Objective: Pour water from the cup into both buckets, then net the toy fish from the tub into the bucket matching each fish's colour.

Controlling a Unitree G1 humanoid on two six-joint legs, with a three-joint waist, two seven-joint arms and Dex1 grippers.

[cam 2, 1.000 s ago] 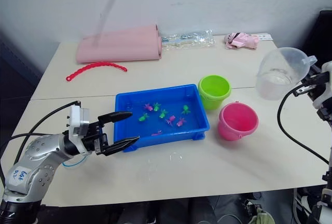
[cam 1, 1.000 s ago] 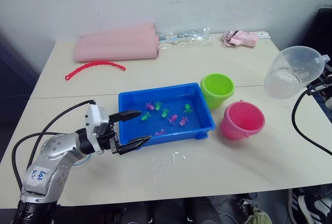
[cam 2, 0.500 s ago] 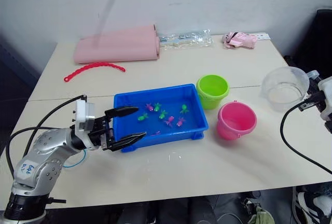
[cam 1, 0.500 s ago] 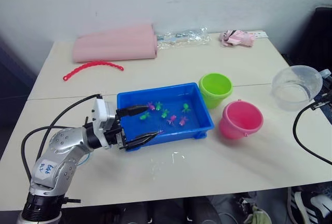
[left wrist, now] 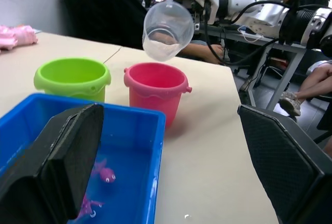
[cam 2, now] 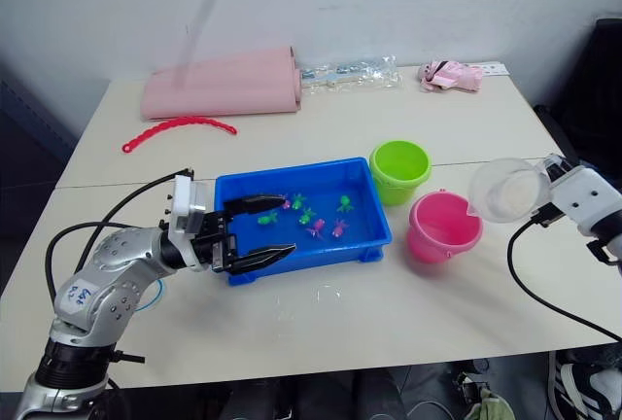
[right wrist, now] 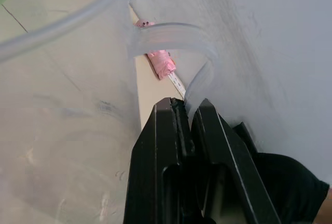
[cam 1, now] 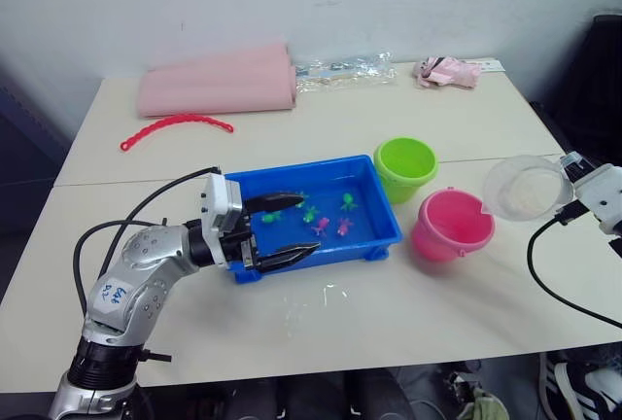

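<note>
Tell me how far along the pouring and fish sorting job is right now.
Nothing looks finished. In hand: the right claw grips the cup, tipped toward the pink bucket. Left: the green bucket, then netting the toy fish, all lying in the tub, where the open left claw hovers.

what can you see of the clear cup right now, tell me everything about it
The cup is wide, see-through plastic with a rim and a looped handle. It is held in the air, tipped on its side with its mouth turned toward the pink bucket, beside and above that bucket's rim. A little water lies in its lower side in the left wrist view. The right tool is shut on the handle; nothing else touches it.
</note>
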